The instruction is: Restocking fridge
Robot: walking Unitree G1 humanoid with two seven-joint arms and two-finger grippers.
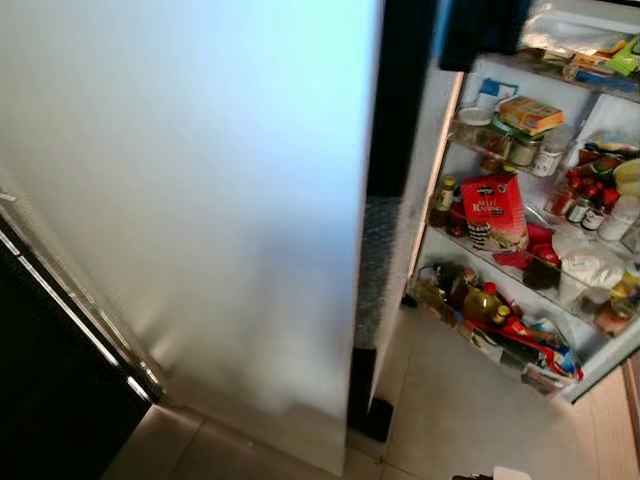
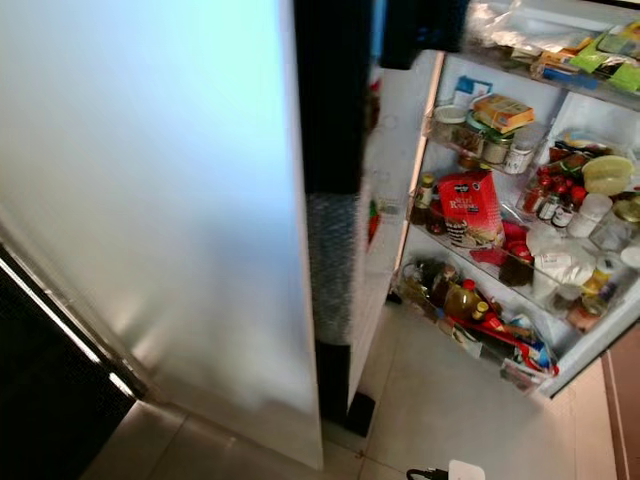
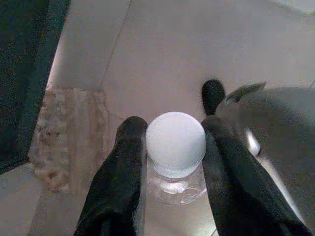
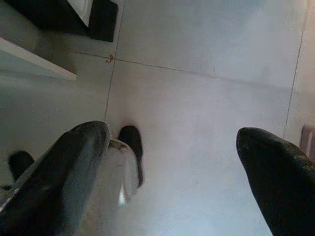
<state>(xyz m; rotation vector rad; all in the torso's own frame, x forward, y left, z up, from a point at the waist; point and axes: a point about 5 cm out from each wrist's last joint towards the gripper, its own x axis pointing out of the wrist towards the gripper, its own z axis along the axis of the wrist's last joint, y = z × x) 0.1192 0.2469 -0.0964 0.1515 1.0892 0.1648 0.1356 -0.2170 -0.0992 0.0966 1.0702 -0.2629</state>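
My left gripper (image 3: 172, 127) is shut on a clear plastic bottle (image 3: 175, 184) with a white cap (image 3: 175, 142), held upright over the pale floor tiles. The right gripper (image 4: 172, 135) hangs open above the floor with nothing between its fingers. Ahead on the right, the fridge (image 1: 428, 150) stands open. Its shelves are crowded with jars, bottles, boxes and a red bag (image 1: 495, 210). Oil bottles (image 1: 480, 300) and packets fill the lowest shelf. A broad white door panel (image 1: 200, 200) covers the left and middle of the eye views.
A dark cabinet front (image 1: 50, 380) with a metal edge stands at the lower left. Pale floor tiles (image 1: 450, 400) lie before the fridge. My own foot (image 4: 132, 142) shows on the tiles below the right gripper. A marble strip (image 3: 69, 132) borders the floor.
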